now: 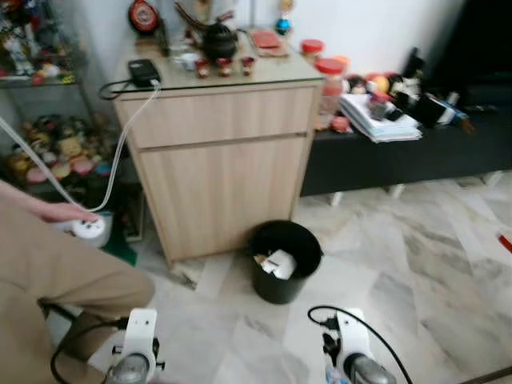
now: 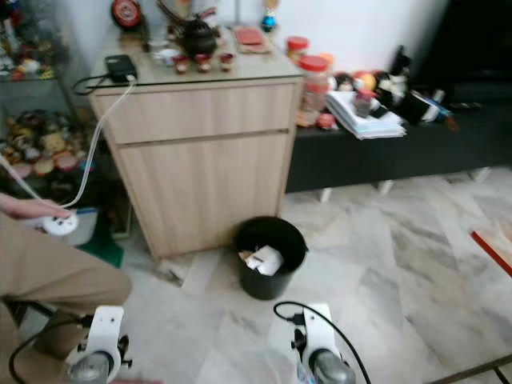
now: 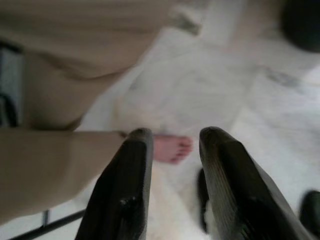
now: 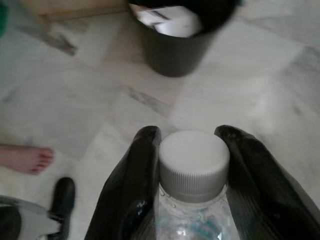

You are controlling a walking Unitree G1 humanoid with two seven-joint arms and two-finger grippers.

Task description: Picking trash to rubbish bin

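Two black fingers of the right gripper [image 4: 192,165] are closed against a clear plastic bottle [image 4: 194,200], one on each side of its neck just under the white ribbed cap [image 4: 194,162]. Beyond the cap in the right wrist view stands the black rubbish bin [image 4: 175,47] on the pale marble floor [image 4: 280,85], with white crumpled paper [image 4: 172,22] already lying inside it. From the head camera the same bin [image 1: 284,260] sits on the floor just in front of a light wooden cabinet [image 1: 224,168], near its right front corner, well ahead of both silver arms at the lower edge of the picture. On top of the cabinet are a dark teapot [image 1: 219,40], small cups and a black box with a white cable [image 1: 120,152] hanging down its left side. To the right a low black desk [image 1: 400,156] carries a stack of papers [image 1: 378,120], jars and other clutter. A person in tan trousers [image 1: 48,272] crouches at the left, one hand [image 1: 64,212] holding a white device above the floor. The left gripper [image 3: 172,175] hangs low with its fingers slightly apart and nothing between them; past them a bare foot [image 3: 170,148] and the tan trousers appear, blurred.
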